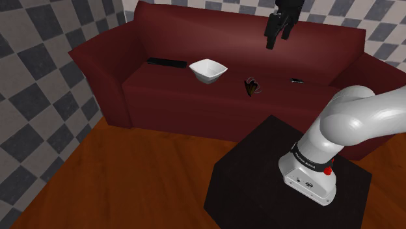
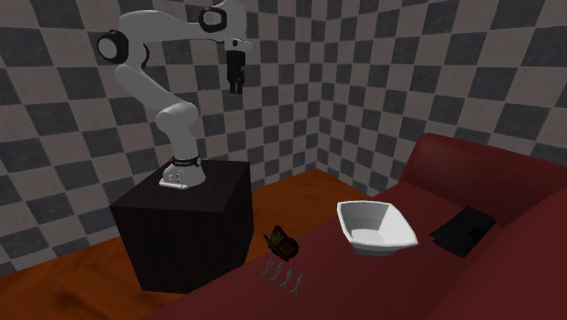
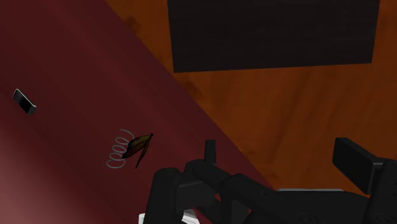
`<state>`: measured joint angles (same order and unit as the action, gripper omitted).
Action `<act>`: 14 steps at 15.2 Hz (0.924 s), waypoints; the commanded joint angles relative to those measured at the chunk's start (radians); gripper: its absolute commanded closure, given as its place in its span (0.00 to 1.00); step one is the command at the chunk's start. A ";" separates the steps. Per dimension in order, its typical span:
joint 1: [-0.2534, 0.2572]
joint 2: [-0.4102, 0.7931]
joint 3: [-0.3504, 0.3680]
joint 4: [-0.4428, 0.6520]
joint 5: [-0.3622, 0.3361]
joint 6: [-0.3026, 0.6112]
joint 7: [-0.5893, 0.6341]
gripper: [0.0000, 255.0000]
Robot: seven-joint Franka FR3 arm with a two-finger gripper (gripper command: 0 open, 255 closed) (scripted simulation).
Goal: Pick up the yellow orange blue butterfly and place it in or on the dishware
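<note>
The butterfly is small, with brown-orange wings, and stands on the dark red sofa seat, to the right of the white square bowl in the shoulder view. In the second exterior view the butterfly sits near the seat's front edge, left of the bowl. My gripper hangs high above the sofa, open and holding nothing; it also shows up by the wall. In the wrist view the butterfly lies far below, off to the side of the open gripper.
A flat black item lies on the seat beyond the bowl. A small dark object lies on the seat on the butterfly's other side. Grey wire coils sit beside the butterfly. The dark stand is on the wooden floor before the sofa.
</note>
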<state>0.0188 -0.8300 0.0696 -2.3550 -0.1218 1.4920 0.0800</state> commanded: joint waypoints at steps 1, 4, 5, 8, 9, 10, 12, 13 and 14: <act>0.000 0.000 0.000 0.000 0.000 0.000 0.000 0.00; -0.024 -0.031 -0.031 -0.112 -0.020 0.121 0.018 0.00; -0.033 -0.038 -0.042 -0.147 -0.028 0.163 0.024 0.00; -0.063 -0.049 -0.076 -0.246 -0.052 0.291 0.043 0.00; -0.075 -0.049 -0.088 -0.276 -0.061 0.336 0.049 0.00; -0.086 -0.046 -0.099 -0.306 -0.070 0.382 0.056 0.00; -0.111 -0.034 -0.124 -0.360 -0.090 0.476 0.068 0.00; -0.124 -0.024 -0.136 -0.385 -0.100 0.525 0.075 0.00; -0.138 -0.011 -0.149 -0.409 -0.111 0.576 0.081 0.00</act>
<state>-0.1036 -0.8519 -0.0629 -2.7355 -0.2191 2.0098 0.1576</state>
